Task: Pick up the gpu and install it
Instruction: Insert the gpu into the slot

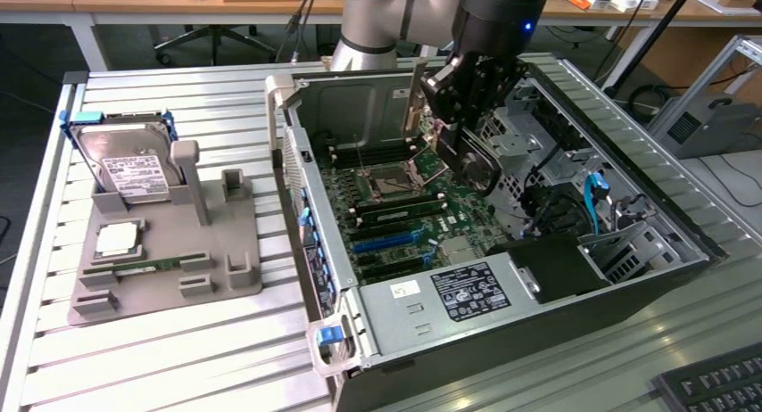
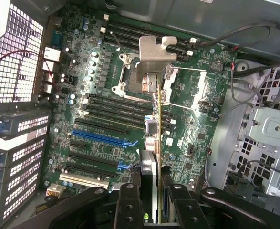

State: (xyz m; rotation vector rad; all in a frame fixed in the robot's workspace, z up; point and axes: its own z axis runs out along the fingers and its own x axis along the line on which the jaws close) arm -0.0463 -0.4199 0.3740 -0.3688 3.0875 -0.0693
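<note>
My gripper (image 1: 459,118) is shut on the gpu (image 1: 467,160), a thin black card with a silver end bracket. It hangs tilted in the air above the motherboard (image 1: 399,220), inside the open computer case (image 1: 357,341). In the wrist view the gpu (image 2: 153,129) shows edge-on between the fingers (image 2: 128,202) of the gripper (image 2: 151,193). Its silver bracket (image 2: 157,55) sits over the CPU socket area. The blue expansion slot (image 2: 99,137) lies off to one side of the card, apart from it.
A grey fixture tray (image 1: 232,283) on the exterior view's left holds a silver hard drive (image 1: 128,167), a CPU (image 1: 116,240) and a green RAM stick (image 1: 149,266). Cables and a drive cage (image 1: 559,189) crowd the case's right side. A keyboard (image 1: 715,387) lies at the lower right.
</note>
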